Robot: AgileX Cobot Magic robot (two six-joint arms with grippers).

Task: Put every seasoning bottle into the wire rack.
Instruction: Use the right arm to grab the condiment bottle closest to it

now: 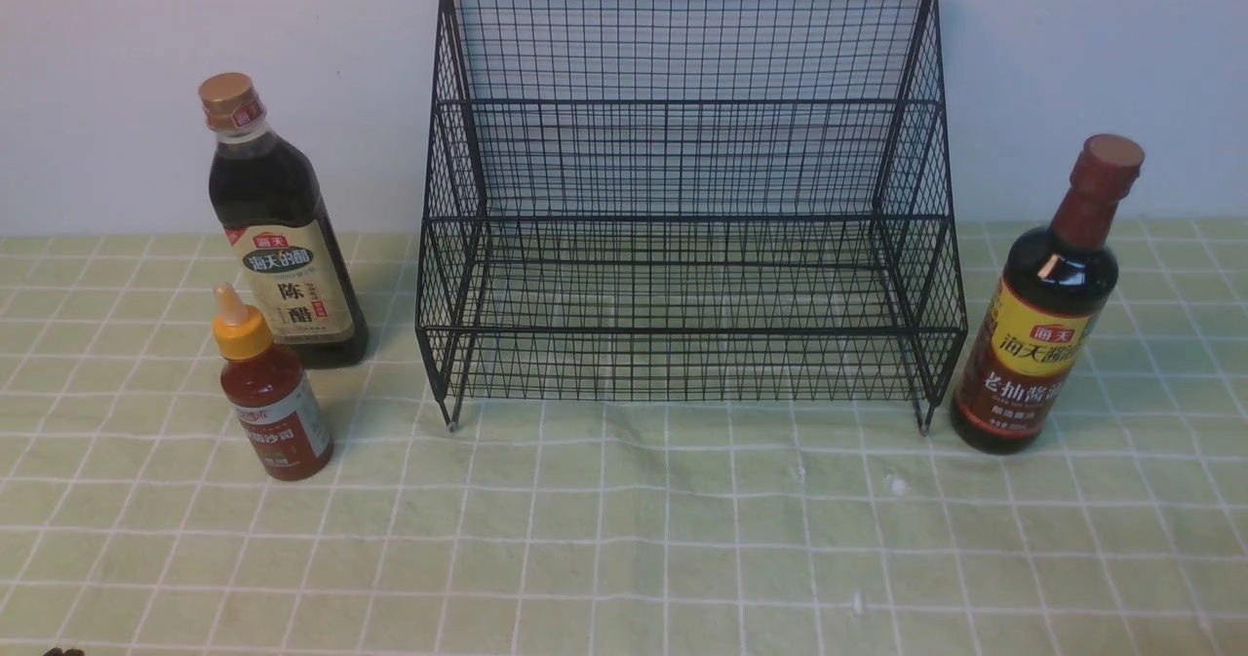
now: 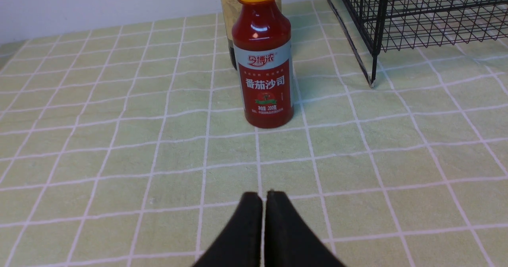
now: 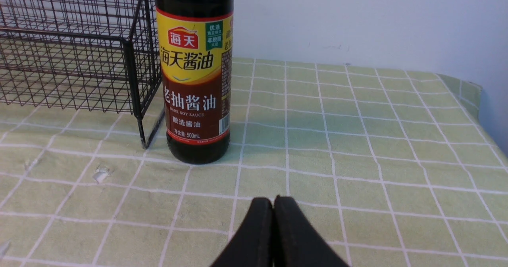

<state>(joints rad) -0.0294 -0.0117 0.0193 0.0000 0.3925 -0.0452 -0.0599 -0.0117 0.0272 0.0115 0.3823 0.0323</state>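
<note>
The black wire rack [image 1: 682,359] looks two-tiered, I think; left gripper [image 2: 264,197] and right gripper [image 3: 273,202] sit pinched closed.

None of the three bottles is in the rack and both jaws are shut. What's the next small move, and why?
Probably open the right jaws: they are shut, and the soy bottle stands upright ahead of them, outside the rack.

The red bottle [image 2: 264,60] loses its nozzle at the left wrist view's edge and hides most of the vinegar bottle [image 2: 226,21]. The right wrist view cuts the soy bottle [image 3: 194,80] off at the shoulder. A dark speck [image 1: 63,652] in the front view's corner is unreadable.
</note>
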